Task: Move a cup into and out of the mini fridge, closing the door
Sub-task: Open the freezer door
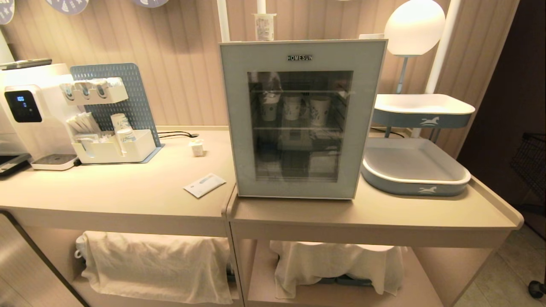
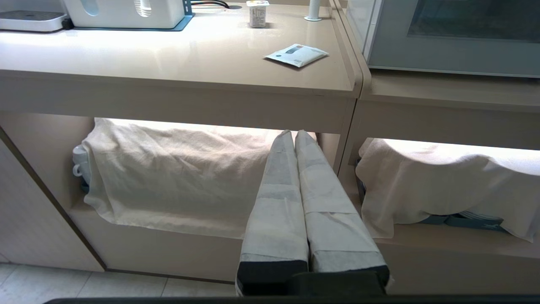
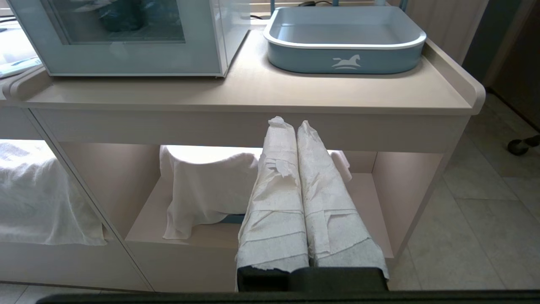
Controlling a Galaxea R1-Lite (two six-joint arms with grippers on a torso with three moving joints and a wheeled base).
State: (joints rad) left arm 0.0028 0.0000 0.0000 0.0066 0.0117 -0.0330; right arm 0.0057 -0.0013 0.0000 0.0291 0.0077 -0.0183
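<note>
The cup point(image 1: 196, 148) sits out on the left counter point(image 1: 128, 187), a tiny white tub, squat, with print on its side; from the left wrist view its foil lid shows a touch of yellow and orange. It stands upright and alone, between the white organiser point(image 1: 113, 149) and the fridge point(image 1: 300, 117), nearer the back wall, with a flat white sachet point(image 1: 204, 185) lying closer to the front edge.

The fridge is a boxy white unit on the right-hand counter, and its door point(image 1: 298, 179) is shut flush: pale grey-blue frame, dark glass, "HOMESUN" across the top. Through the glass, taller patterned paper cups point(image 1: 294, 107) line the upper wire shelf. Another small container point(image 1: 264, 26) stands on the fridge top. To its right, a two-tier blue tray point(image 1: 416, 185) with a horse emblem.

Neither arm shows in the head view. Both hang low in front of the counters, below the worktop edge. The left gripper point(image 2: 294, 134) points at the open shelf under the left counter, where a white cloth point(image 2: 177, 169) is draped; its paper-wrapped fingers point(image 2: 278, 202) are pressed together, holding nothing. The right gripper point(image 3: 291, 124) faces the shelf beneath the fridge, its fingers point(image 3: 325, 202) wrapped the same way, likewise closed tight and empty. Both are well apart from the cup.
</note>
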